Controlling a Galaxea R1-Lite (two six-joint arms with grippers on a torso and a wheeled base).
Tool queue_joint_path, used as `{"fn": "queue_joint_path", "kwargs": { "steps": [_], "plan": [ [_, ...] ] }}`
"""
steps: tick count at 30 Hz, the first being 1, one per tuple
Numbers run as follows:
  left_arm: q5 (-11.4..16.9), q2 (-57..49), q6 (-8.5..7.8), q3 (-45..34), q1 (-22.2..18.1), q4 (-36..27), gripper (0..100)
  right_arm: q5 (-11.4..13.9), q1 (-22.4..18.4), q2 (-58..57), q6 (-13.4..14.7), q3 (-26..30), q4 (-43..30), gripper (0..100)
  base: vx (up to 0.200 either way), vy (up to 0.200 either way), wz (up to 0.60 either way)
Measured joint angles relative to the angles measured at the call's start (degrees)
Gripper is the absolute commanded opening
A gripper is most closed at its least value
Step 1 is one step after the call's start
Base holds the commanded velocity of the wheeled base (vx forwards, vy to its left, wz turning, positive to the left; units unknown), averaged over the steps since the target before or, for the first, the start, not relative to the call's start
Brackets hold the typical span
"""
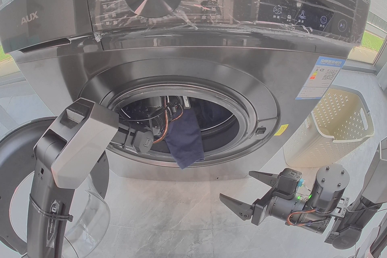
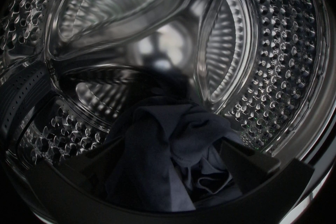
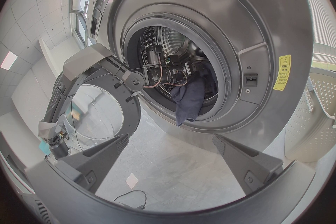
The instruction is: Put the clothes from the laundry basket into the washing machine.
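Left gripper (image 2: 171,146): inside the washing machine (image 1: 258,69), arm passing in through the round opening. Fingers (image 2: 245,161) stand wide apart, not pinching.

Dark navy garment (image 2: 157,161): bunched between those fingers and just ahead of them, low in the drum (image 2: 280,42). Whether the cloth touches the finger pads I cannot tell, as it is too dark in there. The perforated drum wall curves all round the gripper, and a raised rib (image 2: 224,46) runs along the wall ahead of it.

In the head view, the tail of the same garment trails back behind the left gripper, past the wrist. It hangs out over the bottom lip of the opening and down the machine's front. Partly in, partly out.

Right gripper (image 1: 236,185): outside the machine, low over the grey floor (image 1: 173,214), well apart from the left gripper. Fingers spread apart. It points toward the opening. The hanging cloth is ahead of it and higher, not touching.

Laundry basket (image 1: 334,130): cream, perforated. It stands off to the right gripper's side, on the robot's right, near it but apart, just beside the machine's front corner.

Machine door (image 3: 134,121): swung open, beyond the left arm as seen from the right gripper. A thin cable (image 3: 129,196) lies on the floor below the right gripper.
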State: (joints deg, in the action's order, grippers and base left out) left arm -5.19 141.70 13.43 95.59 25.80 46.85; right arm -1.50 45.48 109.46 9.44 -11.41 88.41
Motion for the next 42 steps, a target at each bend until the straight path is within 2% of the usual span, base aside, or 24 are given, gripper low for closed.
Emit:
{"fn": "queue_joint_path", "kwargs": {
  "steps": [5, 7, 13, 17, 18, 26, 31, 35, 42],
  "plan": [
    [0.6, -2.0, -0.68, -4.3, 0.2, -1.5, 100, 0.0, 0.0, 0.0, 0.0, 0.0, 0.0, 100, 0.000, 0.000, 0.00],
    [1.3, -3.0, -1.51, -6.6, 0.4, -3.1, 100, 0.0, 0.0, 0.0, 0.0, 0.0, 0.0, 100, 0.000, 0.000, 0.00],
    [4.0, -5.3, -5.32, -12.8, 0.5, -6.1, 100, -0.1, 0.0, 0.0, 0.0, 0.0, 0.0, 100, 0.000, 0.000, 0.00],
    [4.7, -5.0, -5.96, -14.1, 0.6, -6.1, 100, -0.1, 0.1, 0.0, 0.0, 0.0, 0.0, 100, 0.000, 0.000, 0.00],
    [4.8, -4.8, -6.00, -14.1, 0.6, -6.1, 0, -0.1, 0.1, 0.0, 0.0, 0.0, 0.0, 100, 0.000, 0.000, 0.00],
    [4.8, -2.9, -6.51, -13.1, 0.8, -6.3, 0, 0.0, 0.1, 0.0, 0.0, 0.0, 0.0, 100, 0.000, 0.000, 0.00],
    [4.7, -2.1, -6.11, -10.5, 0.8, -6.4, 0, 0.0, 0.1, 0.1, 0.1, -0.1, 0.0, 100, 0.000, 0.000, 0.00],
    [3.6, -0.8, -5.12, -4.9, 0.8, -6.1, 0, 0.0, 0.1, 0.1, 0.1, -0.1, 0.0, 100, 0.000, 0.000, 0.00],
    [0.2, 3.7, -2.52, 10.7, 0.2, -3.9, 0, 0.0, 0.0, 0.2, 0.0, -0.2, 0.0, 100, 0.000, 0.000, 0.00]
  ]
}}
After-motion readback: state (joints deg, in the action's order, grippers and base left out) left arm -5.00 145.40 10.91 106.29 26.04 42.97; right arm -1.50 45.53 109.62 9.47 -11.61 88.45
